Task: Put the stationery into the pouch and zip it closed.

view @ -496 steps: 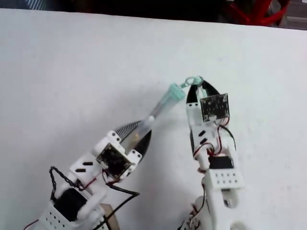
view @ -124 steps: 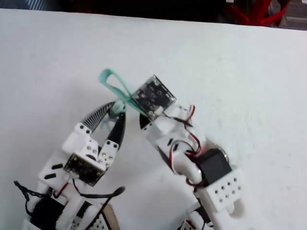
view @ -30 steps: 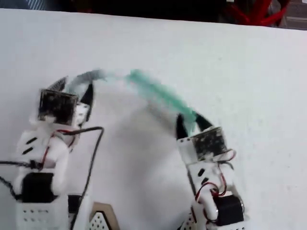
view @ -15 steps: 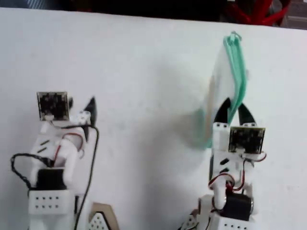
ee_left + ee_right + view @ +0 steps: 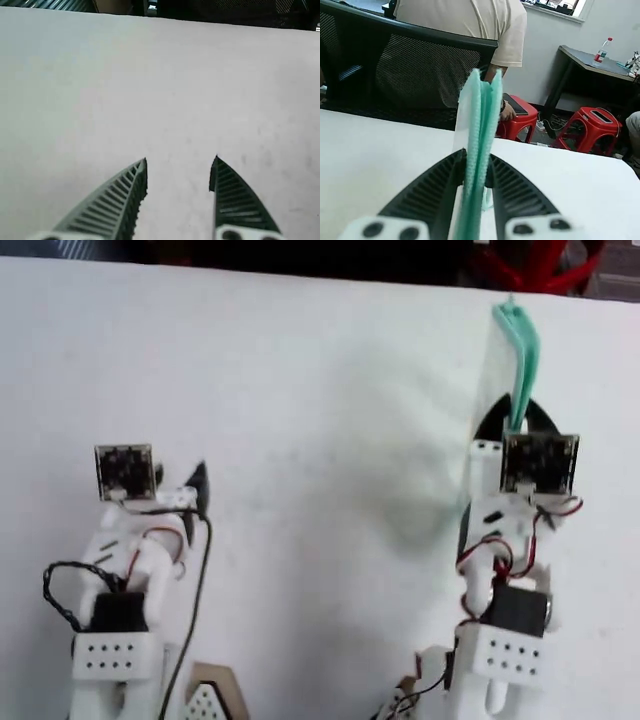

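1. High view. The pouch [image 5: 520,350] has passed from a two-arm hold to the right arm alone. One second ago it was stretched between both grippers at mid-table; now it stands edge-on at the far right of the table [image 5: 300,370], and it has gone a little farther back in the last half second. The right gripper [image 5: 515,415] is clamped on its lower part. The left gripper [image 5: 175,480] has pulled back to the near left, well apart from the pouch.

2. Left wrist view. The left gripper [image 5: 180,160] has its fingers spread with nothing between them, over bare table [image 5: 150,75]. This confirms the release.

3. Right wrist view. The right gripper [image 5: 476,157] has both fingers pressed against the pouch [image 5: 480,110], whose teal edge rises upright out of the grip, clear of the table.

4. Judgement. The two-arm step looks finished, and the task is probably late. Whether the zip is fully shut, and what is inside the pouch, cannot be told from these angles. What seems left is setting the pouch down.
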`<state>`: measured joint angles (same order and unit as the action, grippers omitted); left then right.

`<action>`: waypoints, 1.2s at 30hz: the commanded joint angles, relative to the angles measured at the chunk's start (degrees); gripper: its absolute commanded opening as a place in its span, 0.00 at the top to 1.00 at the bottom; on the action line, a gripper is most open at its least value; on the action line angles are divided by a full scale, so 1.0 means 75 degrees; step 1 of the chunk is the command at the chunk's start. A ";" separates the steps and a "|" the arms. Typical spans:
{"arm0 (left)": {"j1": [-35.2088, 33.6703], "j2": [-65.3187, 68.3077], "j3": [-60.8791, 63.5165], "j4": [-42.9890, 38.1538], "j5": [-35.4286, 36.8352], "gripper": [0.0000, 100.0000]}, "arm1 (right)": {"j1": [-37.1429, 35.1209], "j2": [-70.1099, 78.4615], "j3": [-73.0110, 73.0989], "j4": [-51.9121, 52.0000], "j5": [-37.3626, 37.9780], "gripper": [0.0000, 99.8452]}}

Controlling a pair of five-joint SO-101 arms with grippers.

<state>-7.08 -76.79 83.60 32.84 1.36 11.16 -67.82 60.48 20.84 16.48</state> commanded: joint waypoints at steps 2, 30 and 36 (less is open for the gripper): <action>-0.0018 -0.0064 -0.0035 -0.0176 0.0035 0.79 | 0.0006 0.0287 -0.0938 -0.0299 0.0176 0.98; 0.0311 -0.0064 -0.0047 -0.0164 0.0012 0.79 | -0.0053 0.1178 0.1793 -0.1014 0.0656 0.98; 0.0299 -0.0064 -0.0070 -0.0152 0.0012 0.79 | -0.1084 -0.0428 0.1793 0.1565 0.0762 0.98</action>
<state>-5.32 -76.79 83.60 32.84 1.36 7.12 -67.91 71.21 21.80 21.05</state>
